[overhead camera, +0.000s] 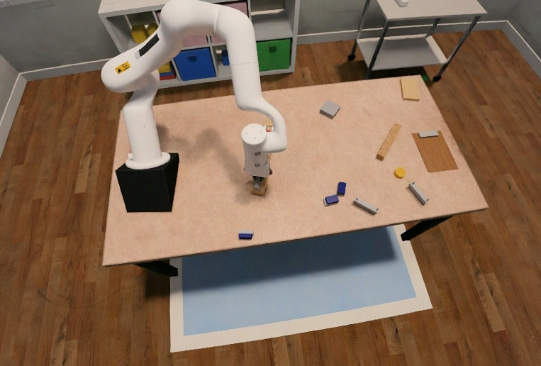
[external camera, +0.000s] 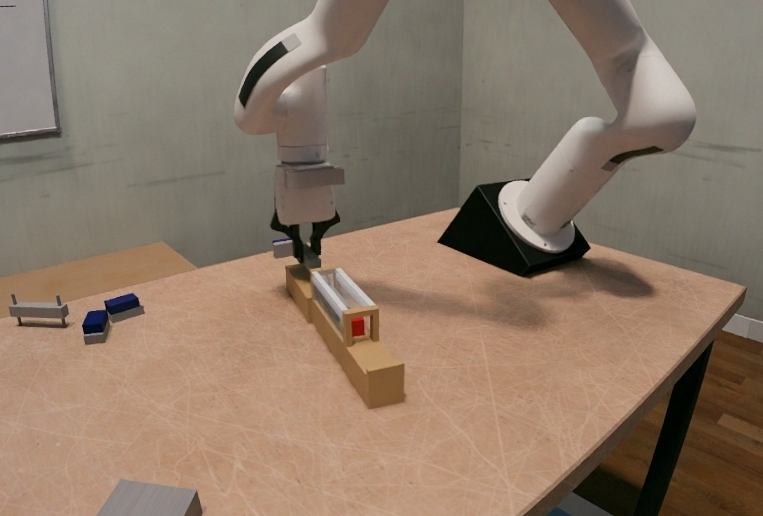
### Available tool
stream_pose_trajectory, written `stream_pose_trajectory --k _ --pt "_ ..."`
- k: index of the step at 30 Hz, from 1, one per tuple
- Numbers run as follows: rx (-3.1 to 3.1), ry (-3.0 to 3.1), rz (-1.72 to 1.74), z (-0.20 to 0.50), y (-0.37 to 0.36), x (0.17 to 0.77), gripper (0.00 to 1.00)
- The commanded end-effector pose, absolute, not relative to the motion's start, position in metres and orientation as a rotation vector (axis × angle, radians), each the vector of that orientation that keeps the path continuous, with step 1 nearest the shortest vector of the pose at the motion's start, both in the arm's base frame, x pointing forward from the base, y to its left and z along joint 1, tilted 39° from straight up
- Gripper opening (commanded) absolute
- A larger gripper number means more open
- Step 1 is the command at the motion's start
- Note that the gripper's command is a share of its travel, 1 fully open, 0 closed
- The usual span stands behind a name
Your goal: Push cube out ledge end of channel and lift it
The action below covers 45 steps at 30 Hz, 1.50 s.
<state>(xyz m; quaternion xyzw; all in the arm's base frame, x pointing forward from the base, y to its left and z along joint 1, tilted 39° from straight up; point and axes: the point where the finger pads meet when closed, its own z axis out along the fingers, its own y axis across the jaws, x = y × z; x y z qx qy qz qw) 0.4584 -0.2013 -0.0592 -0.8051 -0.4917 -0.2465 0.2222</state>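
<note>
I am watching the end effector (external camera: 305, 250) clenching a small grey block (external camera: 310, 260) above the wooden channel (external camera: 341, 316), its clear-walled frame enclosing the red cube (external camera: 358, 326).

Cube (external camera: 358, 327) in channel (external camera: 341, 297); end effector (external camera: 307, 254) above far end.

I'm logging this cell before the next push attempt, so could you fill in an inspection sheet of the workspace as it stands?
Surface: scratched pinkish table top on dark legs.
Job's things: wooden channel with clear roof; red cube inside, near the end facing the exterior camera.
Clutter: two blue-topped blocks, a third near the table edge, grey block, grey pegged bars, wooden strip, yellow disc, clipboard.
Grippers: gripper shut on a small grey piece, above the channel's other end.
Cables: nothing seen.
Surroundings: shelf with coloured bins, cart, blue rug.
</note>
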Motion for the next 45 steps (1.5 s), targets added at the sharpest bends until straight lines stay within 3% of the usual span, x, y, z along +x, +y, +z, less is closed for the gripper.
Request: stream_pose_trajectory --k 1,45 --pt "-2.225 -1.359 -0.682 -0.065 -0.197 0.460 0.00" --pt "-2.225 -1.359 -0.682 -0.060 -0.174 0.472 0.00"
